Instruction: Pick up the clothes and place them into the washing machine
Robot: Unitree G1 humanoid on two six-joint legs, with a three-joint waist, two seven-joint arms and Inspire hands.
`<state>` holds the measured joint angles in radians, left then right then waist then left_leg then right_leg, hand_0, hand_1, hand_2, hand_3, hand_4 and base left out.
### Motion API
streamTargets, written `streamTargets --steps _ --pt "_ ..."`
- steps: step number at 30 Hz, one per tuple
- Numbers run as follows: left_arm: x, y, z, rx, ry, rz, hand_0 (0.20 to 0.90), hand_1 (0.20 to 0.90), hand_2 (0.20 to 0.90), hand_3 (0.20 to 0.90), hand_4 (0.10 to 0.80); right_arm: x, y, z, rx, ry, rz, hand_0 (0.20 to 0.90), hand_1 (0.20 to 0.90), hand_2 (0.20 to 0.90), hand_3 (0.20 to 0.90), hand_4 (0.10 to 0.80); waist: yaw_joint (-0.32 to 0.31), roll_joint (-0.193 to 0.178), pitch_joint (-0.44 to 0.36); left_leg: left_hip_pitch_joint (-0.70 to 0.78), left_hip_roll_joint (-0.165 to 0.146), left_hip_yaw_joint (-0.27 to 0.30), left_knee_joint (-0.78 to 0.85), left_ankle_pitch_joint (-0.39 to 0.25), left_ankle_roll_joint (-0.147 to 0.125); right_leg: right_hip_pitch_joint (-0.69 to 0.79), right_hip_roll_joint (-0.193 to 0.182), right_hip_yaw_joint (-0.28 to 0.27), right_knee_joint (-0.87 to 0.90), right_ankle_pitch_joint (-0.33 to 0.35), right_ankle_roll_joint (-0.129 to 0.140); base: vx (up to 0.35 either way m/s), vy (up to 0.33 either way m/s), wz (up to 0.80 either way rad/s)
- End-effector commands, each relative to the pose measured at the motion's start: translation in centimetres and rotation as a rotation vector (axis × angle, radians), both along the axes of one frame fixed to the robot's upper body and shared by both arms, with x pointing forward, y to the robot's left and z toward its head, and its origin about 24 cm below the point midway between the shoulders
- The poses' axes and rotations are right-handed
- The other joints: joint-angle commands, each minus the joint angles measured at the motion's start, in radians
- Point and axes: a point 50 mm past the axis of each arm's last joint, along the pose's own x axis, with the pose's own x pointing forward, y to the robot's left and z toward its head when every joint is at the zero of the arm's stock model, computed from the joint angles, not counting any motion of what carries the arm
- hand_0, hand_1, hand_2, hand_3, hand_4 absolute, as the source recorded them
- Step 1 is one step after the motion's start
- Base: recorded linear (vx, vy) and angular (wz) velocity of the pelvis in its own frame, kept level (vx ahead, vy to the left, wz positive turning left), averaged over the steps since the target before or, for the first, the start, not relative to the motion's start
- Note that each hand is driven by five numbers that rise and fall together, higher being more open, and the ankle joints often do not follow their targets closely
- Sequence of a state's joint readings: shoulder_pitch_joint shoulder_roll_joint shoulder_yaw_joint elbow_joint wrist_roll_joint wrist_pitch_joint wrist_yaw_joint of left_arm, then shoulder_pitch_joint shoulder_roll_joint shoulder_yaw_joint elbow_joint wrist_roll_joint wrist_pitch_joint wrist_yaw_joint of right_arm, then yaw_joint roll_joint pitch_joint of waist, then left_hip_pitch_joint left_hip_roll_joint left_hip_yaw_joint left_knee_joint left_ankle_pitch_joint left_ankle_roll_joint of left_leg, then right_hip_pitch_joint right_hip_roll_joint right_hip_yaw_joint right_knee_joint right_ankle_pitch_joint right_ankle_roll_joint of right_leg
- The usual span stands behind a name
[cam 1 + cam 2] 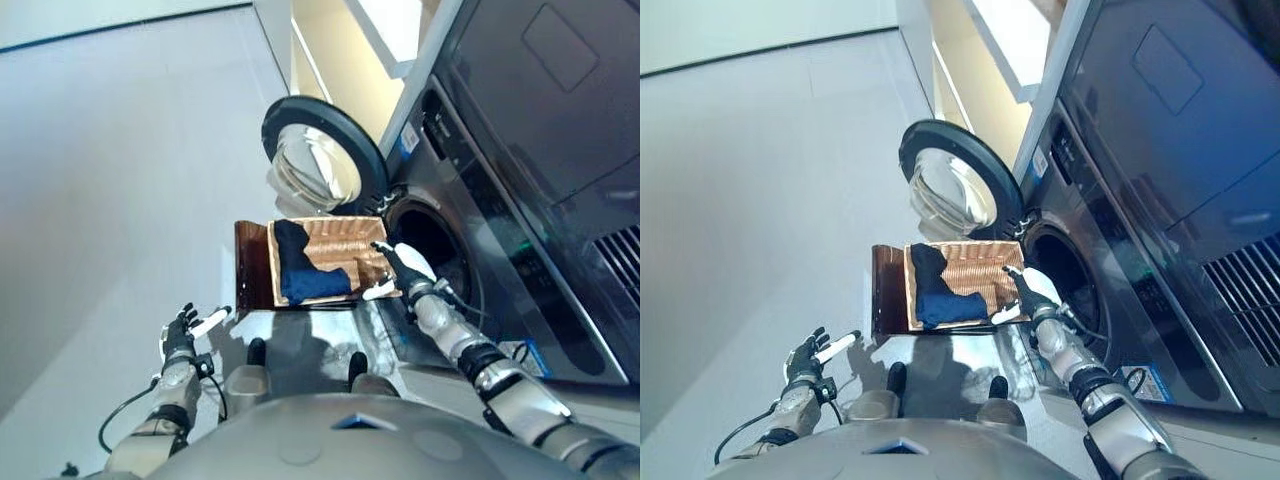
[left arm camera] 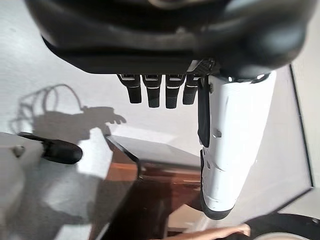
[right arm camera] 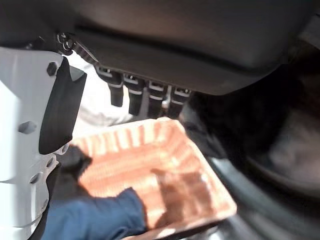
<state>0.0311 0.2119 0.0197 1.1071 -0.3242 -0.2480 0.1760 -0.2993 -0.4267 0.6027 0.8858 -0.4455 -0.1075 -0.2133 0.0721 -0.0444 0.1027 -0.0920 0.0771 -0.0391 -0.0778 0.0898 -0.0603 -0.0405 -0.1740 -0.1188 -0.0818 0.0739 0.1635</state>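
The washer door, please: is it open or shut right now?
Open: the round door is swung away from the washer, exposing the dark drum opening beside the basket.

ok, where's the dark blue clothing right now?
The dark blue clothing lies in the left part of the brown woven basket, on a dark reddish-brown stand before the grey washing machine's open drum, just left of the right hand.

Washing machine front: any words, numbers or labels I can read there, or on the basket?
No text is readable anywhere.
Washing machine: blue and white sticker by the door opening, print too small to read.
Second blue sticker low on the front: blurred.
Basket: no lettering visible.
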Motion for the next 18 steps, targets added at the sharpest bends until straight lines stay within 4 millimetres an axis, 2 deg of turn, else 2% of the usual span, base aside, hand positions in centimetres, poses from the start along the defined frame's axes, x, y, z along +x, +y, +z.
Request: streamTargets --steps 1,3,7,8,14,18 --pt "7.0 2.0 4.2 0.107 -0.275 -0.013 0.9 0.9 0.9 0.9 0.8 7.4 1.6 7.7 -0.103 -0.319 0.15 0.9 0.9 0.9 0.9 0.8 0.048 -0.03 0.125 -0.076 -0.046 -0.023 0.172 -0.119 -0.013 -0.154 0.0 0.041 0.202 -0.046 -0.006 -0.182 -0.069 0.23" --pt "7.5 2.0 4.6 0.099 -0.3 -0.002 0.9 0.9 0.9 0.9 0.8 7.9 1.9 8.5 -0.112 -0.35 0.169 0.9 0.9 0.9 0.9 0.8 0.048 -0.031 0.136 -0.112 -0.045 -0.026 0.205 -0.128 -0.015 -0.188 0.005 0.041 0.231 -0.053 -0.009 -0.087 -0.024 0.24" --pt "10.0 2.0 6.5 0.105 -0.415 0.005 0.9 0.9 0.9 0.9 0.8 10.4 2.6 11.8 -0.177 -0.466 0.205 0.9 0.9 0.9 0.9 0.8 0.052 -0.028 0.191 -0.251 -0.043 -0.032 0.337 -0.166 -0.025 -0.325 0.014 0.022 0.362 -0.083 -0.012 -0.084 -0.003 0.04" --pt "10.0 2.0 6.6 0.105 -0.415 0.006 0.9 0.9 0.9 0.9 0.8 10.4 2.7 11.8 -0.177 -0.467 0.205 0.9 0.9 0.9 0.9 0.8 0.051 -0.028 0.189 -0.257 -0.043 -0.032 0.342 -0.168 -0.025 -0.331 0.013 0.022 0.366 -0.085 -0.012 -0.1 0.04 0.17" --pt "13.5 2.2 9.8 0.116 -0.57 0.03 0.9 0.9 0.9 0.9 0.8 13.4 3.1 17.3 -0.216 -0.623 0.191 0.9 0.9 0.9 0.9 0.8 0.049 -0.023 0.235 -0.457 -0.026 -0.032 0.52 -0.222 -0.035 -0.527 0.014 0.01 0.521 -0.119 -0.013 -0.079 0.012 0.14" --pt "15.2 1.8 11.5 0.11 -0.647 0.021 0.9 0.9 0.9 0.9 0.8 14.4 2.6 18.9 -0.259 -0.659 0.156 0.9 0.9 0.9 0.9 0.8 0.055 -0.021 0.251 -0.54 -0.024 -0.042 0.58 -0.246 -0.033 -0.605 0.01 0.004 0.584 -0.144 -0.015 -0.017 -0.004 0.03"
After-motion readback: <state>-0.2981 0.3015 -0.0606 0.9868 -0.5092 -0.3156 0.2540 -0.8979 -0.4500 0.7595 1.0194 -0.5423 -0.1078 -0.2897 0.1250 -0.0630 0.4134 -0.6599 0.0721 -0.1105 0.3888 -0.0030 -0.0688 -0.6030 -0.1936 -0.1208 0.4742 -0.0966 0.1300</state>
